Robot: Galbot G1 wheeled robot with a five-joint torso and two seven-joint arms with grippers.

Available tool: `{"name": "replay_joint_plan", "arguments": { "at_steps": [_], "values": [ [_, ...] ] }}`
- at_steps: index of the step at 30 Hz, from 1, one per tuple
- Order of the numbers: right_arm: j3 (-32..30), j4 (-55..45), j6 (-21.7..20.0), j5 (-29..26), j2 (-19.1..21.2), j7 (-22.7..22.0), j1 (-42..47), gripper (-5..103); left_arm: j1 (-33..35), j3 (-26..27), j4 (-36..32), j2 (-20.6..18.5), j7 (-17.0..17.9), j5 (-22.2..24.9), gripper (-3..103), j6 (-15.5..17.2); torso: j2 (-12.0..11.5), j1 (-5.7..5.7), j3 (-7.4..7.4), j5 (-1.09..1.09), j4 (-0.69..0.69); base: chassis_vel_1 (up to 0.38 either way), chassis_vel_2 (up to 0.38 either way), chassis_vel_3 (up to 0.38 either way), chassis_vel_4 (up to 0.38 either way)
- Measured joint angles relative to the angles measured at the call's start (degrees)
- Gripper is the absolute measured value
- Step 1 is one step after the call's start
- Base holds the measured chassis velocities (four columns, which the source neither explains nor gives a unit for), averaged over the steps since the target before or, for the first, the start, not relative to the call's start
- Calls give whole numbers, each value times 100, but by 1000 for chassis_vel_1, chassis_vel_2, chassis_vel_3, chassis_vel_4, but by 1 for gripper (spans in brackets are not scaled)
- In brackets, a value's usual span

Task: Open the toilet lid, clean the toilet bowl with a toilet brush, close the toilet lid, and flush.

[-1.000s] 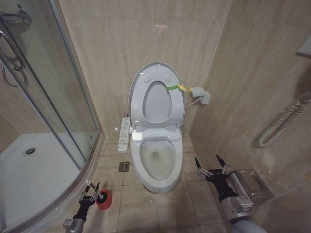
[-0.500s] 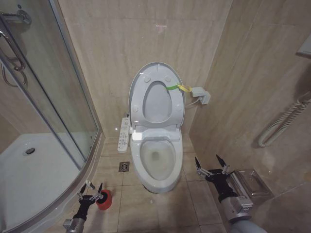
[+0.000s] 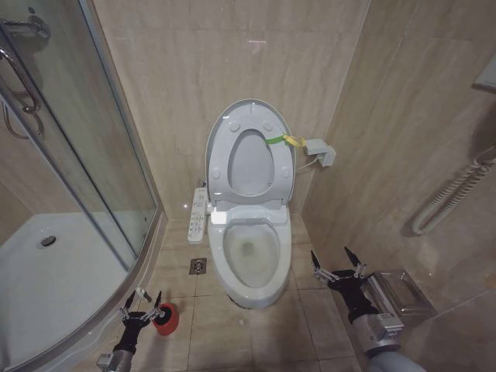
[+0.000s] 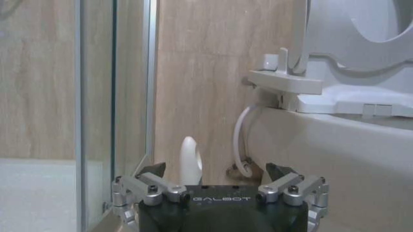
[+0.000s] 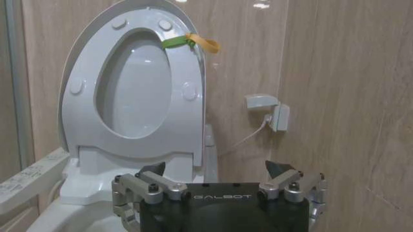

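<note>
Beside the toilet brush (image 3: 163, 317), left claw (image 3: 140, 304) gapes low

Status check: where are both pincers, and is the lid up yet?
Left pincer open, low beside the toilet brush, handle between its fingers. Right pincer open, idle right of toilet bowl. Toilet lid up. Nothing blocking.

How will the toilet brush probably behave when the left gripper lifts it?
The toilet brush looks small with a thin handle, so probably light. Its round red base may come along or tip. The smooth handle could slip between the left gripper's open fingers.
</note>
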State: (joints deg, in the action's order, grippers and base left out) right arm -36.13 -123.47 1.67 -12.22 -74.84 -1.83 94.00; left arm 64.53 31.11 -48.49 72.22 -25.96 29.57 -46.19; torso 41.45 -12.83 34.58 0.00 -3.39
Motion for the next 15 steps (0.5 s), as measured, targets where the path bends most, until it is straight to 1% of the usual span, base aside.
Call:
{"name": "replay_joint_plan", "arguments": {
  "at_steps": [4,7,8,11,12,13,14,15],
  "values": [
    [0,0,0,0,0,0,0,100,117,9,-247,-10,123,-106,100,94,0,0,0,0,0,0,0,0,0],
    [0,0,0,0,0,0,0,100,279,10,-678,-10,295,-158,100,248,0,0,0,0,0,0,0,0,0],
    [0,0,0,0,0,0,0,100,279,10,-678,-10,295,-158,100,248,0,0,0,0,0,0,0,0,0],
    [0,0,0,0,0,1,0,100,522,10,-1453,-21,586,-229,100,598,0,0,0,-1,0,0,0,0,0],
    [0,0,0,0,0,1,0,100,522,10,-1453,-21,586,-229,100,598,0,0,0,-1,0,0,0,0,0],
    [0,0,0,0,0,0,0,100,634,6,-1782,-33,771,-244,100,758,0,0,0,1,0,0,0,0,0],
    [0,0,0,0,0,1,0,100,698,-2,-1967,-36,883,-245,100,859,0,0,0,2,0,0,0,0,0],
    [0,0,0,0,0,-1,0,100,825,-7,-2351,-41,1077,-252,100,1071,0,0,0,0,1,0,0,0,0]
  ]
}}
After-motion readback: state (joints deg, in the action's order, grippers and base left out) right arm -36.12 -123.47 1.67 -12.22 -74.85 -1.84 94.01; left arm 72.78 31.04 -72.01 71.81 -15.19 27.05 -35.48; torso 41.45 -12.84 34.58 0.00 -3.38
